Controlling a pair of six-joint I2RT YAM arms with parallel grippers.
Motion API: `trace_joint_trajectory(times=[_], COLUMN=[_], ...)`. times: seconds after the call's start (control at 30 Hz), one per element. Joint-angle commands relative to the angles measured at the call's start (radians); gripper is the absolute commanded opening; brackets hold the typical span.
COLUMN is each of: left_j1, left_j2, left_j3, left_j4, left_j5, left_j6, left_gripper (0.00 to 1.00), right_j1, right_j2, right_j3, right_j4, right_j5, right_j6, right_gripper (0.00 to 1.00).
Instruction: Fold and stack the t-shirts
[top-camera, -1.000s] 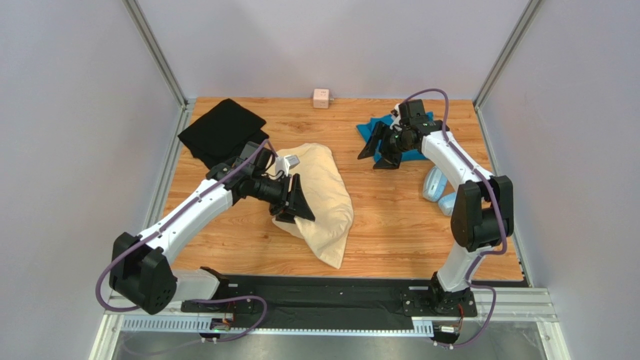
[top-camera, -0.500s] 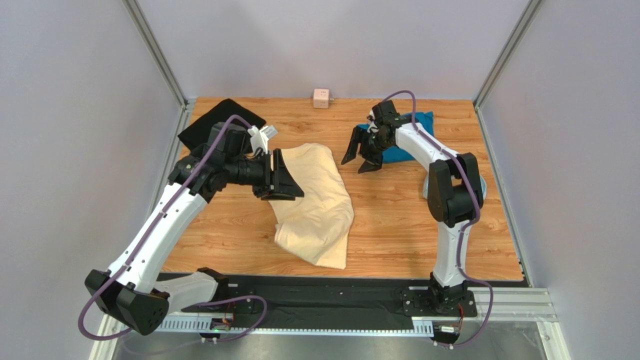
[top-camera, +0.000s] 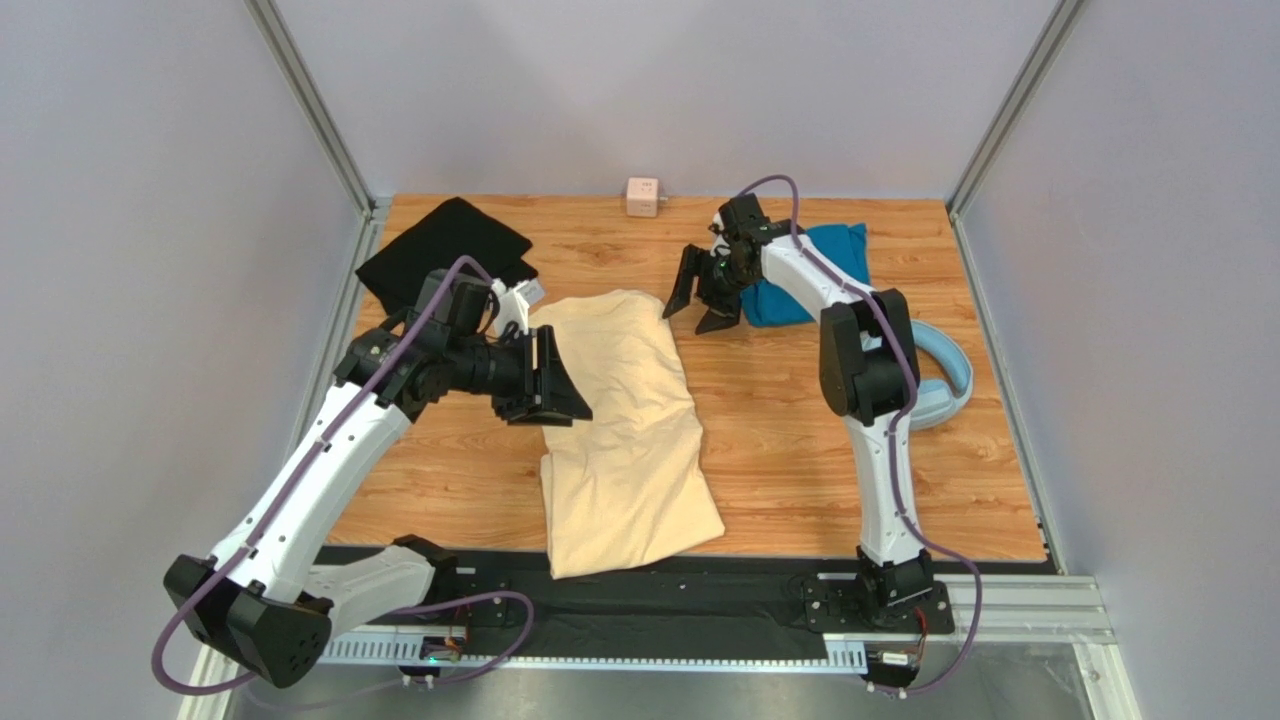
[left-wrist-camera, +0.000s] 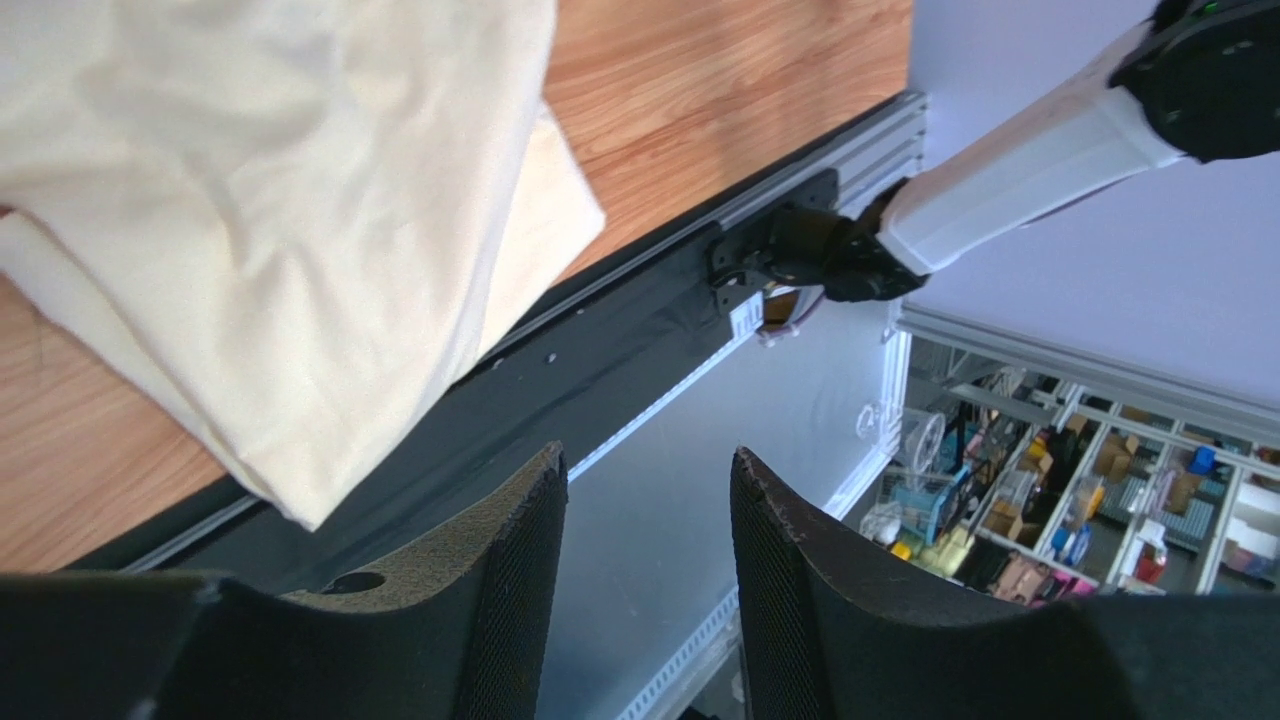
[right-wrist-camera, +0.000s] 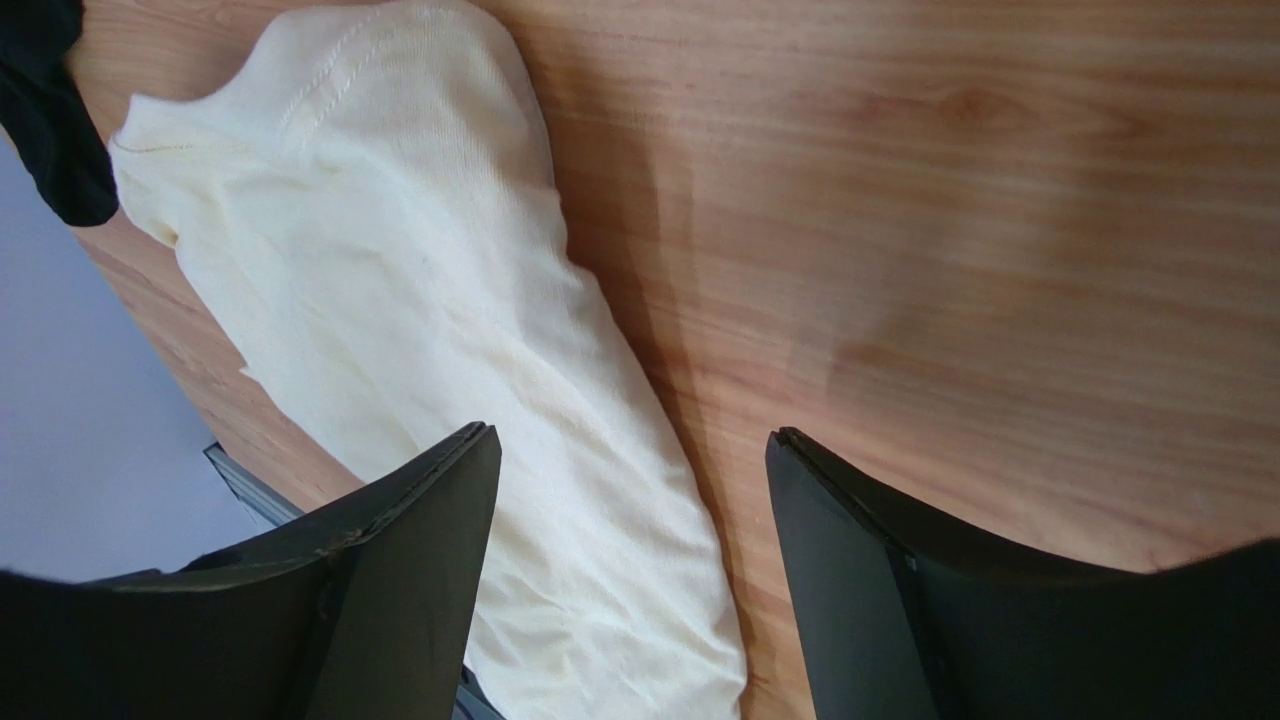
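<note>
Both my grippers empty, fingers spread apart.
My left gripper (top-camera: 549, 383) and right gripper (top-camera: 700, 285) flank the cream-yellow t-shirt (top-camera: 624, 435) at centre frame; only the top view shows the teal t-shirt (top-camera: 839, 240) upper right and the whole black t-shirt (top-camera: 443, 248) upper left.

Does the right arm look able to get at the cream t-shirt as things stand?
Probably yes. The right gripper is open and hangs beside the far right corner of the cream t-shirt, with only bare table between. The left gripper is at the shirt's opposite edge, not in the way.
</note>
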Motion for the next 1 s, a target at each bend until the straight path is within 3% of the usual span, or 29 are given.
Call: trace_joint_trajectory(times=[0.0,0.37,0.47,0.5,0.6,0.77,0.97], left_j1=[0.014,0.023,0.025,0.025,0.026,0.048,0.094], left_j2=[-0.040,-0.015,-0.009,-0.007,-0.001,0.060,0.160], left_j3=[-0.034,-0.062,-0.068,-0.068,-0.088,-0.178,-0.165], left_j4=[0.004,-0.031,-0.033,-0.031,-0.022,-0.013,0.004], left_j5=[-0.032,-0.062,-0.072,-0.078,-0.114,-0.225,-0.289], left_j6=[-0.033,0.004,0.011,0.014,0.028,0.034,0.042], left_gripper=[0.51,0.50,0.50,0.50,0.50,0.49,0.48], right_j1=[0.021,0.100,0.122,0.127,0.136,0.153,0.110], right_j2=[0.077,0.226,0.234,0.228,0.179,0.005,-0.243], right_j3=[0.121,0.292,0.286,0.280,0.238,0.154,0.063], right_j4=[-0.016,-0.028,-0.030,-0.033,-0.030,-0.034,-0.071], right_j5=[-0.044,-0.084,-0.083,-0.078,-0.060,-0.048,0.020], right_j6=[-0.008,0.026,0.024,0.023,0.001,-0.074,-0.092], right_gripper=[0.73,0.70,0.45,0.24,0.00,0.00,0.00])
